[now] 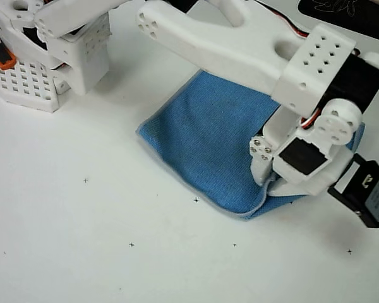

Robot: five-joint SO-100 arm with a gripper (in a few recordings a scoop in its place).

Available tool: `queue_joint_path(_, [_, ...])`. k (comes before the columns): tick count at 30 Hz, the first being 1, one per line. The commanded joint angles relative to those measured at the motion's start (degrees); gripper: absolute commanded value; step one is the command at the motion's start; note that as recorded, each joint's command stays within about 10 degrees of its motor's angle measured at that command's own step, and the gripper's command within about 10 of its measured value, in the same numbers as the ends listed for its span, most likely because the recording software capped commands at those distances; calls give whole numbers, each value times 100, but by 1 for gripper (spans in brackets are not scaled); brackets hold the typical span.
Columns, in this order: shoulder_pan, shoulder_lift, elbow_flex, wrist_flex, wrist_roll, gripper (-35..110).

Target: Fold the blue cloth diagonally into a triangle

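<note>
Blue cloth on bench: soft, light, limp; grip a stitched corner. End effector down at right corner, jaws shut.

Blue cloth of woven matt microfibre, smooth white plastic arm, matt white table

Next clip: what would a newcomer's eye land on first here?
The blue cloth at centre of the white table, its lower-right part lifted and curling over. Next, the white arm reaching across from the top, its end effector down at that raised edge, jaws shut.
</note>
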Motion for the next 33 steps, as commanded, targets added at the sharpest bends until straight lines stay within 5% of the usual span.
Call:
queue_joint_path(1, [-18,1000,-982,211,-519,0])
queue_joint_path(22, [-712,1000,-466,211,-659,0])
queue_joint_path(33, [-615,1000,1274,185,-580,0])
